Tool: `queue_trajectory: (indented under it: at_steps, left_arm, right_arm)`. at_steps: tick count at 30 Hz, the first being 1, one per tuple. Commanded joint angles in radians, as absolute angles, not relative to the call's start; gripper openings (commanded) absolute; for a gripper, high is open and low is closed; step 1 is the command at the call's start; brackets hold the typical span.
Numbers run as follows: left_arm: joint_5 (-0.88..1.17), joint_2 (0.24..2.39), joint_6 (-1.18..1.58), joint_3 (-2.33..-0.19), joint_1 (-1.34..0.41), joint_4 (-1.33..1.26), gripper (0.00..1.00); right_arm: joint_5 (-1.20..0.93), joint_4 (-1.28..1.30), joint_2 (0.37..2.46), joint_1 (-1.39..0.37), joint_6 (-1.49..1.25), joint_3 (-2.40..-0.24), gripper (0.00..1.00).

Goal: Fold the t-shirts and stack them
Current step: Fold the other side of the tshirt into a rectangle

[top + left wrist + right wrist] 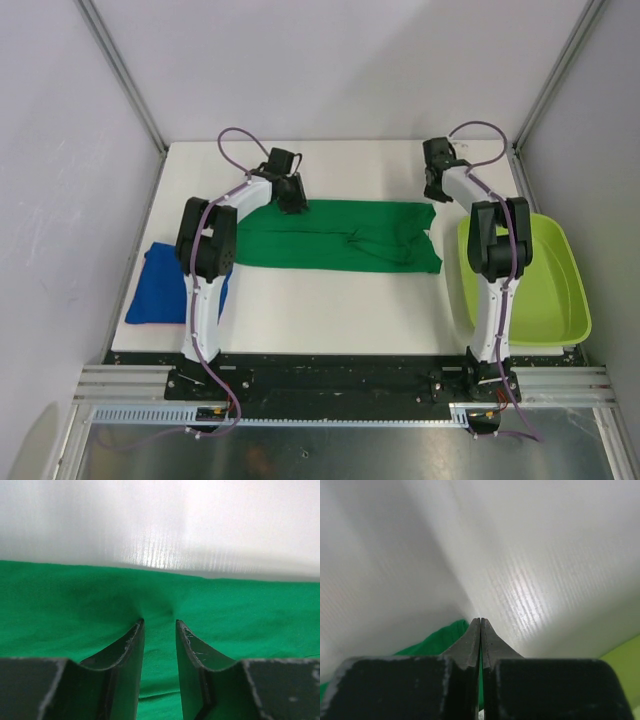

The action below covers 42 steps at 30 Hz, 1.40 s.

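Note:
The dark green t-shirt lies folded into a long strip across the middle of the table. My left gripper is at its far edge near the left end. In the left wrist view the gripper is open, its fingertips pressing into the green cloth, which puckers there. My right gripper hangs just beyond the shirt's far right corner. In the right wrist view it is shut, with green cloth behind it at lower left. The royal blue t-shirt lies folded at the table's left edge, partly hidden by the left arm.
A lime-green plastic tub stands at the table's right edge behind the right arm. White walls and metal frame posts close in the table on three sides. The bare white table runs in front of the green shirt.

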<state>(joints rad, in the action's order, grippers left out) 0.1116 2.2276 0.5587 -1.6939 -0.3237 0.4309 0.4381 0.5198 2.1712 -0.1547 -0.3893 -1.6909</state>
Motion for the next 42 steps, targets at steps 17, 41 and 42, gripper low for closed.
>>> queue_trajectory:
  at_steps: [17,41,42]
  left_arm:
    - [0.128,2.238,0.579,-1.688,-0.304,0.426,0.36]
    - [0.128,2.25,0.588,-1.696,-0.304,0.426,0.36]
    - [0.125,2.25,0.59,-1.696,-0.304,0.426,0.36]
  right_arm:
    - [0.035,0.383,2.09,-0.012,-0.557,-1.569,0.35]
    - [-0.032,0.384,2.157,-0.007,-0.578,-1.598,0.21]
    - [-0.024,0.387,2.148,-0.008,-0.579,-1.598,0.15]
